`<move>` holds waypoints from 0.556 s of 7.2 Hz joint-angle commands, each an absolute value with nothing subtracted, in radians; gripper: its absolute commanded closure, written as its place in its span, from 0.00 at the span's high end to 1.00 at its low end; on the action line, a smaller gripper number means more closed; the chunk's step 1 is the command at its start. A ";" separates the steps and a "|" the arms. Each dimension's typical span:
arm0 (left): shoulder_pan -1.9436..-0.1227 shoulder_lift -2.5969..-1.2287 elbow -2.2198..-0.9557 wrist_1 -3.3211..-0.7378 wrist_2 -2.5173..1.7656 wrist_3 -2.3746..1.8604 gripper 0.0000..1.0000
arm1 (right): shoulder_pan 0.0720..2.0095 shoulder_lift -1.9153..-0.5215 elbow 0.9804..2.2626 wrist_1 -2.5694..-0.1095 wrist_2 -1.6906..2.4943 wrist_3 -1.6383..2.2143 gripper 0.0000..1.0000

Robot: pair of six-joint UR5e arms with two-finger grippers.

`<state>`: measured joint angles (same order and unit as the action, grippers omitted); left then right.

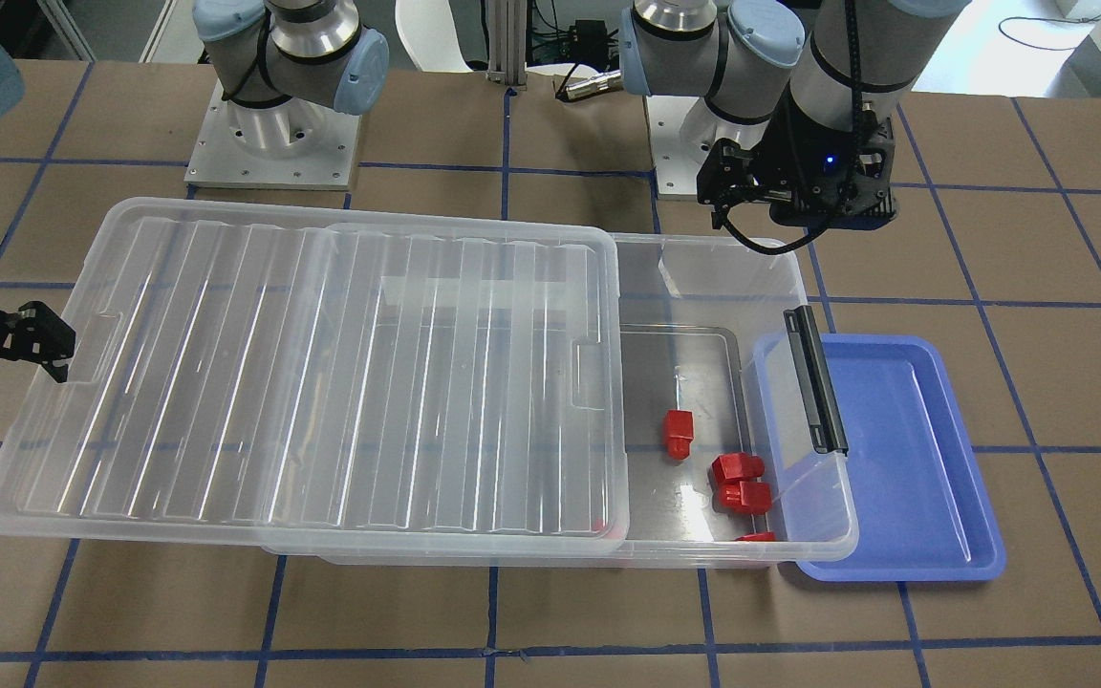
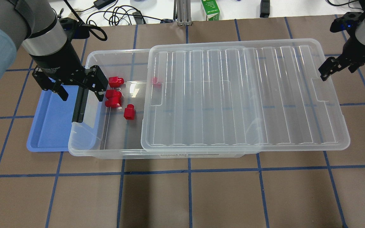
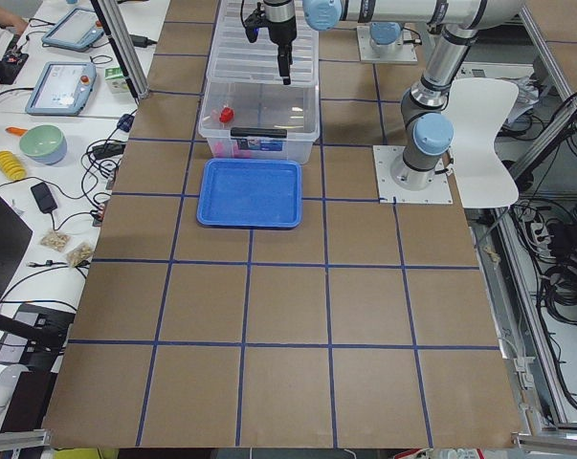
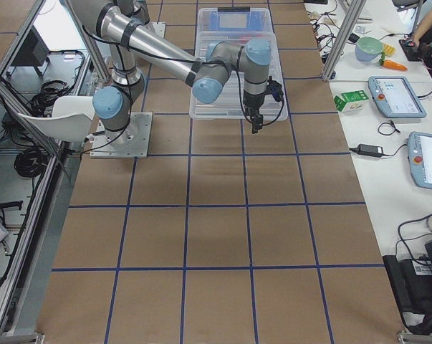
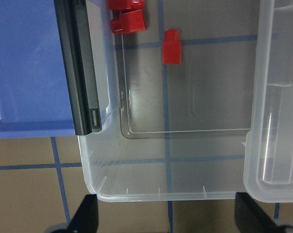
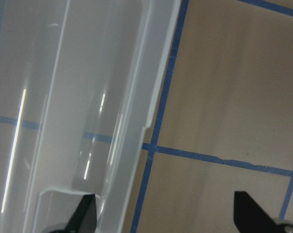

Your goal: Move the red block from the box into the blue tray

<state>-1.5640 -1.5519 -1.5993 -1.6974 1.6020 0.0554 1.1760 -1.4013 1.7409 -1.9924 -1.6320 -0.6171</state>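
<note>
Several red blocks (image 2: 128, 112) lie in the uncovered left end of the clear box (image 2: 84, 152); they also show in the front view (image 1: 678, 433) and the left wrist view (image 5: 171, 46). One more red block (image 2: 156, 81) shows through the lid. The blue tray (image 2: 49, 126) lies empty, tucked against and partly under the box's left end. My left gripper (image 2: 82, 95) is open and empty, above the box's left rim and its black clip handle (image 2: 79, 104). My right gripper (image 2: 337, 70) is open and empty, just beyond the lid's right edge.
The ribbed clear lid (image 2: 242, 95) lies slid toward my right and overhangs the box's right end. Brown table with blue tape lines all round. Cables and a green carton (image 2: 210, 9) sit at the far edge.
</note>
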 commanded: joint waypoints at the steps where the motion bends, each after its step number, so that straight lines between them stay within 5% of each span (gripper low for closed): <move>1: -1.554 -1.555 -1.594 -1.680 1.592 0.048 1.00 | 1.154 -1.405 1.744 -1.993 -1.632 -0.632 1.00; 4: -1.552 -1.600 -1.601 -1.591 1.592 0.035 1.00 | 1.152 -1.407 1.744 -1.991 -1.631 -0.629 1.00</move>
<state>-1.5539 -1.5767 -1.5981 -1.6405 1.5921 0.0378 1.1533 -1.4059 1.7440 -1.9916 -1.6308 -0.6295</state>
